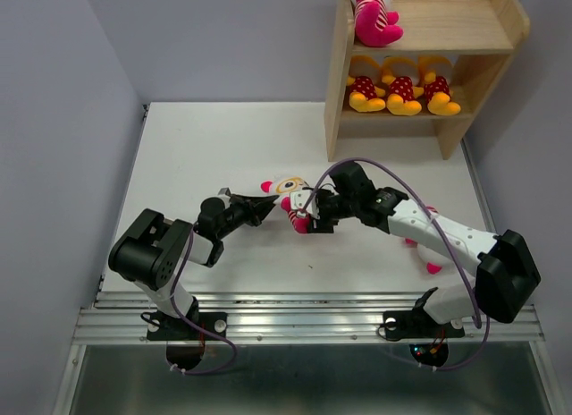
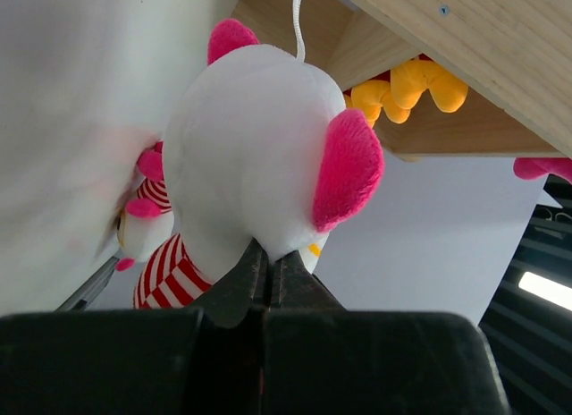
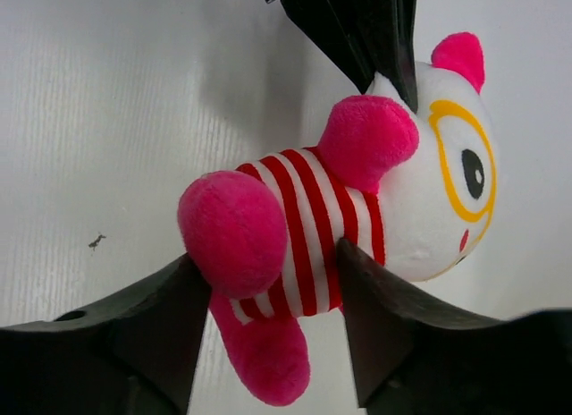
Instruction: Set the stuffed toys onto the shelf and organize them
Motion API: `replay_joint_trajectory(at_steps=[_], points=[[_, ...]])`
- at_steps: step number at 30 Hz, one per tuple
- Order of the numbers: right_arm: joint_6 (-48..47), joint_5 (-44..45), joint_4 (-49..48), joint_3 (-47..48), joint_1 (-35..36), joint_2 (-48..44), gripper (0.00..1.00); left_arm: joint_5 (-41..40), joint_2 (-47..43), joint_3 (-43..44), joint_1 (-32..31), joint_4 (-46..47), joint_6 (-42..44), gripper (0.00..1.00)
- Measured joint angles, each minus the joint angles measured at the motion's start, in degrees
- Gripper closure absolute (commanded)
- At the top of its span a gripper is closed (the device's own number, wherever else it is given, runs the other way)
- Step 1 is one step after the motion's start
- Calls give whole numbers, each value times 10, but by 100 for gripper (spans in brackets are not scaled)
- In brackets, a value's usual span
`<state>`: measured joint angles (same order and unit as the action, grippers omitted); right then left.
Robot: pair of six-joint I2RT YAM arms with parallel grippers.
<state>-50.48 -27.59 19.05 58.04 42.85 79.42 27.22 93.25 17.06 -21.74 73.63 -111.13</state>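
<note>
A white-headed stuffed toy [image 1: 290,193] with a pink-and-white striped body hangs between my two grippers over the middle of the table. My left gripper [image 1: 265,207] is shut on the back of its white head [image 2: 259,156]. My right gripper [image 3: 268,258] is closing on its striped body [image 3: 308,227], one finger against the pink leg and the other by the neck. The wooden shelf [image 1: 496,26] stands at the back right. A striped toy [image 1: 375,17] lies on its top tier. Three yellow toys [image 1: 402,88] in red dotted outfits sit in a row on the lower tier.
Another striped toy [image 1: 431,265] lies on the table, mostly hidden under my right arm. Grey walls close the table in on the left and the back. The shelf's underside [image 2: 465,39] and a yellow toy [image 2: 407,88] show in the left wrist view.
</note>
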Motion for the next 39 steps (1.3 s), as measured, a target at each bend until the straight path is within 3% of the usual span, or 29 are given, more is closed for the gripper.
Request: replay_joint_trajectory(at_steps=[1, 2, 4, 5, 7, 9, 16, 18, 24, 32, 39], points=[[4, -2, 0, 0, 0, 5, 50, 0, 0, 1, 0, 0, 3, 100], [5, -5, 0, 0, 0, 9, 63, 1, -1, 3, 0, -2, 8, 100], [12, -9, 0, 0, 0, 15, 76, 2, -6, 7, 0, -3, 16, 100], [14, -12, 0, 0, 0, 18, 89, 3, -9, 8, 0, -3, 19, 100], [14, -14, 0, 1, 0, 19, 99, 9, -17, 10, 0, -4, 28, 100], [22, -16, 0, 4, 0, 19, 99, 11, -25, 10, 0, -6, 35, 93], [41, -24, 17, 21, 0, 10, 99, 12, -48, 10, 1, -5, 70, 46], [49, -31, 27, 27, -1, -5, 99, 18, -59, 10, 5, -5, 83, 37], [68, -49, 50, 65, -21, -63, 99, 57, -139, 33, 30, -31, 169, 28], [83, -55, 68, 161, -58, -84, 99, 17, -318, 242, 54, -384, 492, 19], [88, -58, 79, 337, -105, -36, 99, -48, -413, 271, 64, -563, 631, 19]])
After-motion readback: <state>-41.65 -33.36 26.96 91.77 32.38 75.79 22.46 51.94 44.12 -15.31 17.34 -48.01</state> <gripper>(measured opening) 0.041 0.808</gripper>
